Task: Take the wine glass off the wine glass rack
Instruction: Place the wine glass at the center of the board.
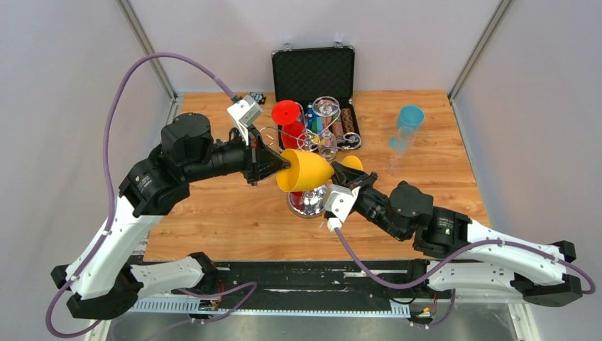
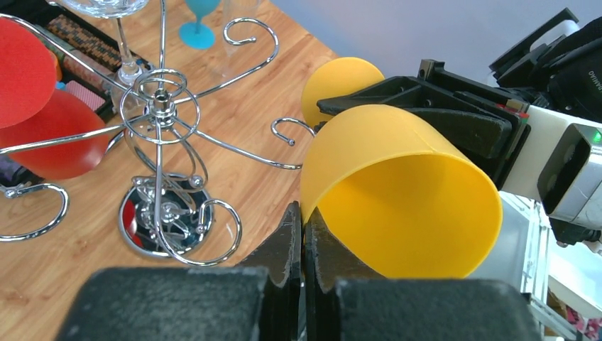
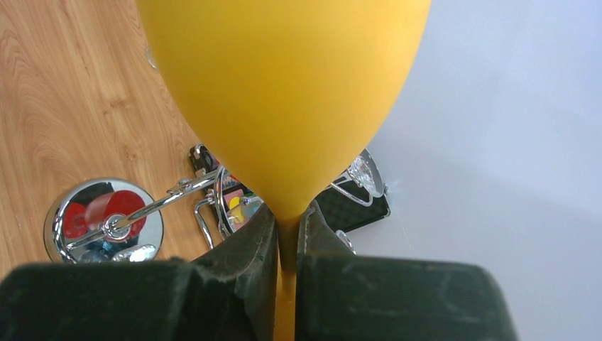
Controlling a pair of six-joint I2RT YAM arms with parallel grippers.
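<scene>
Part of "DYNAMIXEL" legible on the right arm's motor

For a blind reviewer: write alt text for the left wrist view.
The left gripper pinches the rim of a yellow wine glass held sideways, beside the chrome wine glass rack on the wooden table. A red glass shows among the rack's wire arms.

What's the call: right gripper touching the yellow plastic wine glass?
Touching. Right wrist view: the right gripper clamps the yellow plastic wine glass at its stem.
</scene>
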